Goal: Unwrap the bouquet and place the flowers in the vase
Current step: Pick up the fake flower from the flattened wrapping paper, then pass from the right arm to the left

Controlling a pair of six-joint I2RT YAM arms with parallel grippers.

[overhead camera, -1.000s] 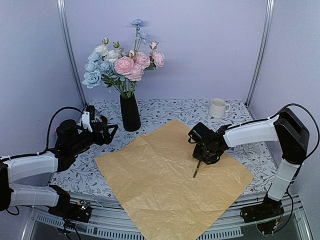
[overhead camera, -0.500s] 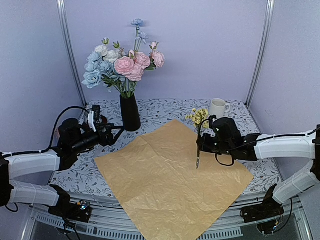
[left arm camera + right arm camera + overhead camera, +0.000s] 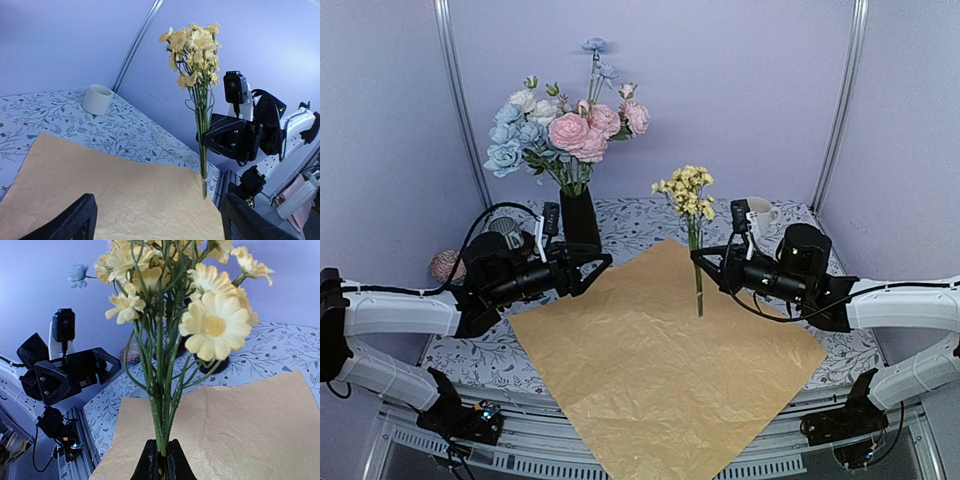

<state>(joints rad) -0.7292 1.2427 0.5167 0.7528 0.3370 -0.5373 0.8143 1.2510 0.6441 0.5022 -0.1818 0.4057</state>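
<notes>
The bouquet's tan paper (image 3: pixel 660 370) lies spread flat on the table. Pink, white and pale blue flowers (image 3: pixel 565 125) stand in the black vase (image 3: pixel 580 225) at the back left. My right gripper (image 3: pixel 699 259) is shut on the stems of a sprig of small yellow flowers (image 3: pixel 686 190) and holds it upright above the paper's far corner. The right wrist view shows the green stems pinched between the fingers (image 3: pixel 162 460). My left gripper (image 3: pixel 597 263) is open and holds nothing, a little left of the sprig and just in front of the vase. Its fingers (image 3: pixel 75 222) frame the sprig (image 3: pixel 195 45) in the left wrist view.
A white mug (image 3: pixel 757 215) stands at the back right. A small pinkish round object (image 3: pixel 447 265) sits at the table's left edge behind the left arm. The floral tablecloth (image 3: pixel 640 222) shows around the paper. Metal posts (image 3: pixel 455 100) frame the back corners.
The right arm lifted the yellow sprig off the paper, turned it upright and carried it left and back. The left arm reached right, past the vase, and its jaws narrowed slightly.
</notes>
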